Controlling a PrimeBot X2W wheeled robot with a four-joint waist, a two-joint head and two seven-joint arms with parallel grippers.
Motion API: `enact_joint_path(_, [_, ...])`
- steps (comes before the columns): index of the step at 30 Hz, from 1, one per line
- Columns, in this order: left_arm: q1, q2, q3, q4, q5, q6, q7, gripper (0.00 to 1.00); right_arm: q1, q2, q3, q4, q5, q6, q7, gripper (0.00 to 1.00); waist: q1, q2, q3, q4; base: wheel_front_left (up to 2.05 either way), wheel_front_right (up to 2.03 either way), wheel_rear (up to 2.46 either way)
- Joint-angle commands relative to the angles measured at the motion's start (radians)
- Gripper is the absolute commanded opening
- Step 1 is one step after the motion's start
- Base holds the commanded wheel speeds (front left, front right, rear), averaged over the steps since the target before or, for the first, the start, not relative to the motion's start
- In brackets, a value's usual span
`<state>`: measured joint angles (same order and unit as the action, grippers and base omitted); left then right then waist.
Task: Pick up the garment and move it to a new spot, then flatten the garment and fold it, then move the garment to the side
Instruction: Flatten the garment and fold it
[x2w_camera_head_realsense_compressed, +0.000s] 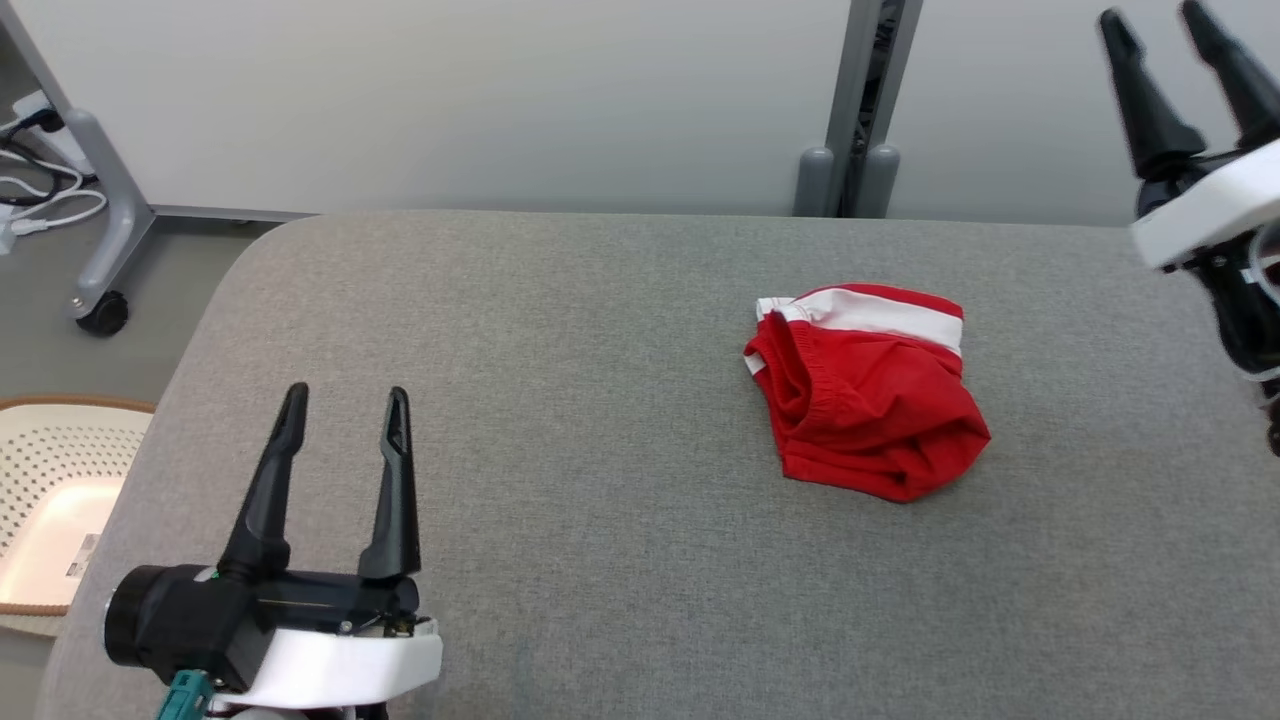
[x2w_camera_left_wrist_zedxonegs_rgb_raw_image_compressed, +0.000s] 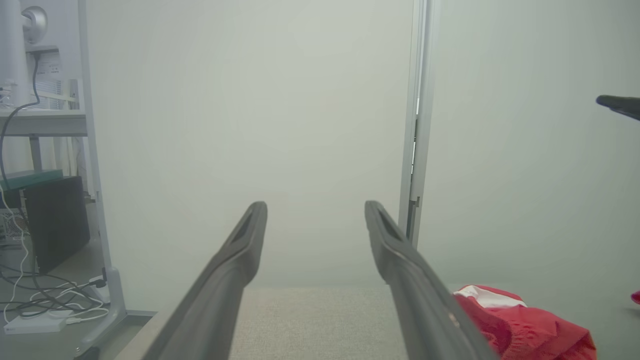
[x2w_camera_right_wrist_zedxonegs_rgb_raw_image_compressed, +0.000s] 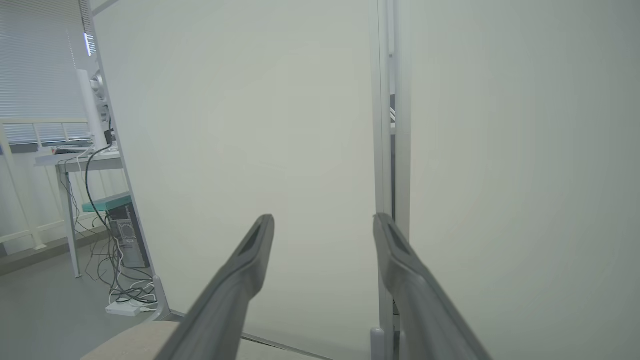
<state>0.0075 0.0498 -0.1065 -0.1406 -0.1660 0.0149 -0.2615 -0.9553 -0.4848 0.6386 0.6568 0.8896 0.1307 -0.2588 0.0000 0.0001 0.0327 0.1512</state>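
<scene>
Jaws parted, nothing held: left gripper (x2w_camera_head_realsense_compressed: 347, 393) near-left, right gripper (x2w_camera_head_realsense_compressed: 1153, 15) far-right. Red garment (x2w_camera_head_realsense_compressed: 868, 400) bunched right of centre on grey table (x2w_camera_head_realsense_compressed: 560, 330), inside all edges; broad surface leftward.

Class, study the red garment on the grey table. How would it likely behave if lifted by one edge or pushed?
Probably floppy: the garment lies bunched in soft folds, so it would likely sag and unfold from a pinched edge. Likely light, being thin cloth. Pushed, it would probably crumple rather than slide, since the table looks like coarse fabric.
</scene>
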Motion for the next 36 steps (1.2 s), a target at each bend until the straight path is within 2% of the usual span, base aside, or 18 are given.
enact_joint_path(1, [-0.021,0.003,0.015,-0.014,-0.011,0.006,-0.003,1.00,0.046,-0.008,-0.072,-0.061,-0.057,0.000,-0.007,1.00,0.0000,-0.0001,0.001,-0.021,0.00,0.00,0.00])
enact_joint_path(3, [-0.024,0.003,0.031,-0.035,-0.018,0.007,-0.003,1.00,0.175,-0.002,-0.237,-0.163,-0.156,0.000,-0.006,1.00,0.0000,-0.0001,0.001,-0.036,0.00,0.00,0.00])
enact_joint_path(6, [-0.024,0.003,0.052,-0.050,-0.023,0.006,-0.003,1.00,0.364,0.060,-0.450,-0.344,-0.307,0.000,-0.005,1.00,0.0000,-0.0001,0.002,-0.056,0.00,0.00,0.00])
enact_joint_path(8, [-0.019,0.003,0.064,-0.054,-0.023,0.002,-0.002,1.00,0.489,0.118,-0.553,-0.447,-0.377,0.000,-0.006,1.00,0.0000,-0.0001,0.004,-0.069,0.00,0.00,0.00])
enact_joint_path(11, [-0.008,0.003,0.074,-0.044,-0.016,-0.006,-0.003,1.00,0.645,0.197,-0.644,-0.540,-0.458,0.000,-0.006,1.00,0.0000,-0.0001,0.007,-0.083,0.00,0.00,0.00])
enact_joint_path(17, [0.018,0.003,0.062,0.003,0.013,-0.031,-0.003,1.00,0.815,0.303,-0.703,-0.615,-0.531,0.000,-0.006,1.00,0.0000,-0.0001,0.012,-0.099,0.00,0.00,0.00])
enact_joint_path(22, [0.030,0.003,0.043,0.018,0.018,-0.033,-0.003,1.00,0.854,0.336,-0.706,-0.632,-0.554,0.000,-0.006,1.00,0.0000,-0.0001,0.017,-0.100,0.00,0.00,0.00])
enact_joint_path(35, [0.001,0.003,0.020,0.027,0.023,-0.037,-0.003,1.00,0.798,0.300,-0.711,-0.627,-0.563,0.000,-0.006,1.00,0.0000,-0.0001,0.056,-0.059,0.00,0.00,0.00])
enact_joint_path(36, [-0.001,0.003,0.019,0.027,0.023,-0.037,-0.003,1.00,0.793,0.291,-0.702,-0.618,-0.558,0.000,-0.006,0.54,0.0000,-0.0001,0.062,-0.056,0.00,0.00,0.00])
